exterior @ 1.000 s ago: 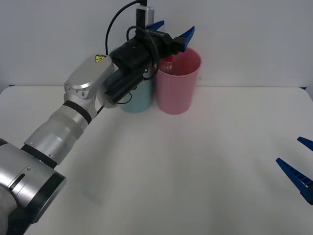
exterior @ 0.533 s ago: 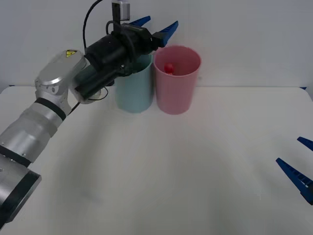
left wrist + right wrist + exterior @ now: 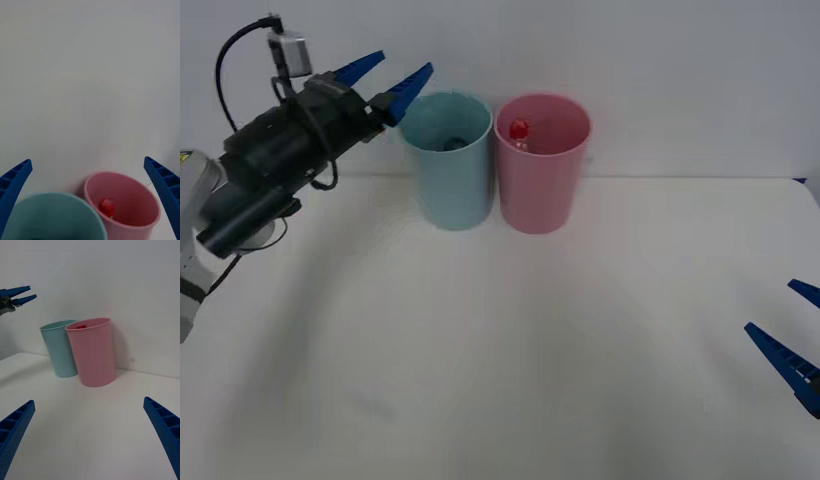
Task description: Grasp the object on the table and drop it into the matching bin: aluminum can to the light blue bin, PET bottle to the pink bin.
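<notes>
Left gripper [image 3: 395, 82] up high, at about 10 o'clock from the light blue bin [image 3: 447, 160], fingers spread wide, nothing btwn them. In the left wrist view its tips frame both rims from above. PET bottle [image 3: 518, 131] sits inside the pink bin [image 3: 542, 163], red cap peeking just under the rim on the side twd the blue bin; so the drop looks done & in the right bin. Something dark lies down in the blue bin, can't tell what.

Step in hand, by my read: clear the left arm off the bins w/o knocking them. Do it well = keep the tips above rim height till they're off the blue bin's far-left edge, then swing down twd 8 o'clock over the table [image 3: 510, 350]. The two bins touch or nearly do, so a nudge to blue could shove pink too.

Room: wall close behind the bins at 12 o'clock, no exit there. Lots of open white tabletop at 6 & 7 o'clock. Right gripper [image 3: 792, 345] parked low at 4 o'clock near the table's right edge, wide open, holding nothing, well apart from the bins.
</notes>
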